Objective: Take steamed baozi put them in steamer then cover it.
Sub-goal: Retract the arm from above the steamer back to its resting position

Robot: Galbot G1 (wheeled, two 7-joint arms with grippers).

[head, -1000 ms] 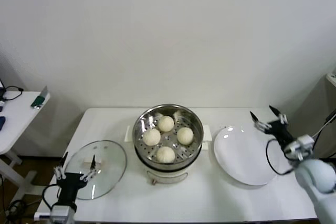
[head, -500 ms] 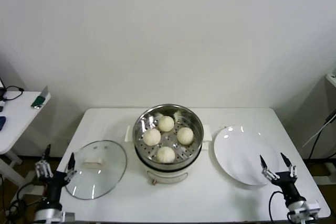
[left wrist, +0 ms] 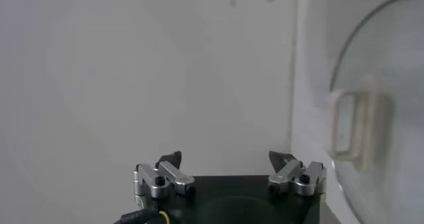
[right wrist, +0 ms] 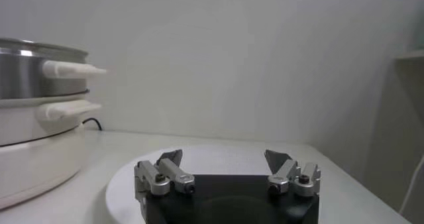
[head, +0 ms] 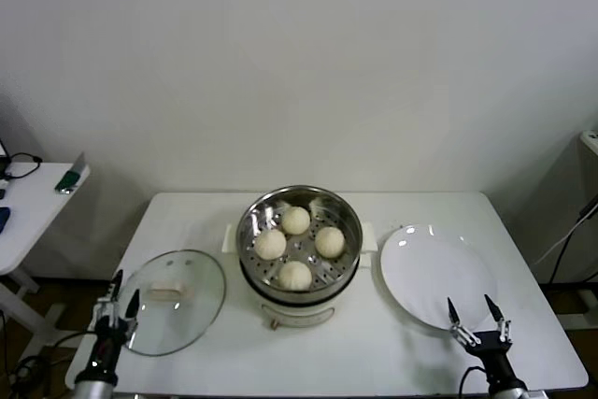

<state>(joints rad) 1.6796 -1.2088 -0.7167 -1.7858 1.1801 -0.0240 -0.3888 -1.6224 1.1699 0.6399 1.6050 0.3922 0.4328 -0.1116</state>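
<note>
Head view. Four smooth cream-white round steamed baozi [head: 296, 247] are seen lying on the perforated tray inside the round shiny stainless-steel steamer [head: 348, 213] at the middle of the white table [head: 374, 352]. The steamer is uncovered. The clear glass disc lid with a pale handle [head: 174, 300] lies flat on the table to the robot's left of the steamer, apart from it. The flat white round plate [head: 434, 274], bare, lies to the steamer's right. The left gripper [head: 120, 302], fingers spread, is placed at the table's near-left edge, just beside the lid's outer rim. The right gripper [head: 476, 317], fingers likewise spread and holding nothing, is placed at the plate's near edge, well apart from the lid. The covering step is judged to remain, and the left arm is judged the nearer one for it; the lid lies between that gripper and the steamer.

Left wrist view. The left gripper [left wrist: 228, 167] is shown wide and empty. The lid handle [left wrist: 355, 126] and the curved glass rim are visible off to one side of the fingers rather than between them, so a sideways approach is judged necessary.

Right wrist view. The right gripper [right wrist: 225, 165] is shown wide and empty above the plate [right wrist: 218, 156]; the steamer [right wrist: 33, 76] on its white base stands to one side.
</note>
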